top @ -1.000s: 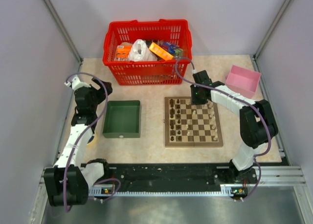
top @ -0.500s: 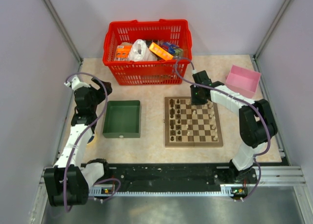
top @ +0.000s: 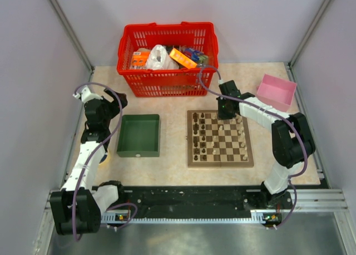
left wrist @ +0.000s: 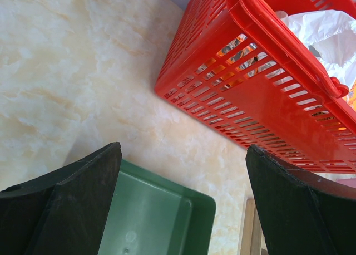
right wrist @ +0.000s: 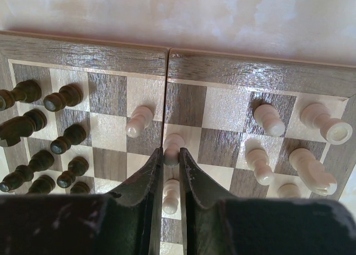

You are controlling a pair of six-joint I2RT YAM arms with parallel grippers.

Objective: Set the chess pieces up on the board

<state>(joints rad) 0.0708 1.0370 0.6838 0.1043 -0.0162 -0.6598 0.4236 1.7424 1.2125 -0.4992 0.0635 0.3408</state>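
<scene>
Wooden and checkered, the board lies flat on the tabletop, to the right of the green tray and nearer to the arms than the red basket. A pink tray sits at the far right corner, apart from the board. We see the chess pieces standing on the squares: in the top view the dark ones fill the left columns and the pale ones stand along the right side. The right wrist view confirms this, with dark pieces at the left and pale pieces at the right. At least one pale figure near the right rim lies tipped, its round underside facing the camera. The right end effector reaches over the far part of the board. Its fingers are drawn almost together and pinch a single pale piece by its sides. This piece is close to the centre seam of the board, two rows in from the far rim. A second pale piece shows through the narrow gap behind it. The left end effector hangs above the far corner of the green tray, with the basket wall ahead of it. Its fingers are spread wide and grasp nothing.
</scene>
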